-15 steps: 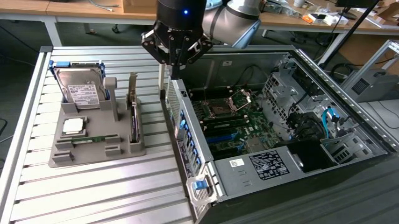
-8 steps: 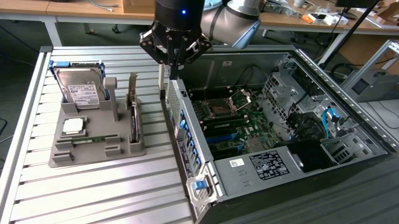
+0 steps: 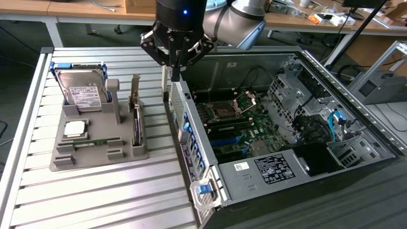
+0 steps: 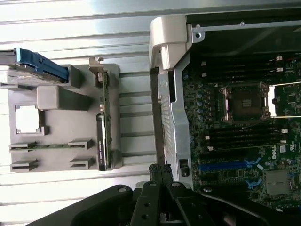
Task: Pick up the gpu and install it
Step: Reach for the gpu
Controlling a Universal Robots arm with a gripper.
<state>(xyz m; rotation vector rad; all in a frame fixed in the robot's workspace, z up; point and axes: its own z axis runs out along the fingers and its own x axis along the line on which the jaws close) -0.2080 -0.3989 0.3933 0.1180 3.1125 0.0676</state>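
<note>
While the gpu (image 3: 136,119) is seen standing on its long edge in the slot of the grey holder (image 3: 95,155) nearest the computer case (image 3: 356,129), the gripper (image 3: 177,72) is found not over it but over the case's near side wall (image 3: 186,119), which rises between the holder and the motherboard (image 3: 239,126). The fingers are pressed fully together, and nothing is seen clamped between them. A thin pale strip just below the tips in the exterior view is probably part of the wall, though that cannot be settled.

From the fingers the card is placed toward the exterior view's left and lower down, near but apart, with a strip of slatted table (image 3: 95,205) showing between holder and wall. Its long axis is laid roughly parallel to the wall, running away from the camera in the exterior view, with the silver bracket (image 3: 135,86) upright at the far end. The wrist view bears this out: the card is seen edge-on as a narrow line beside the line of the wall, and the closed tips are set over the wall's end, not over the card. The card is judged not yet picked up
</note>
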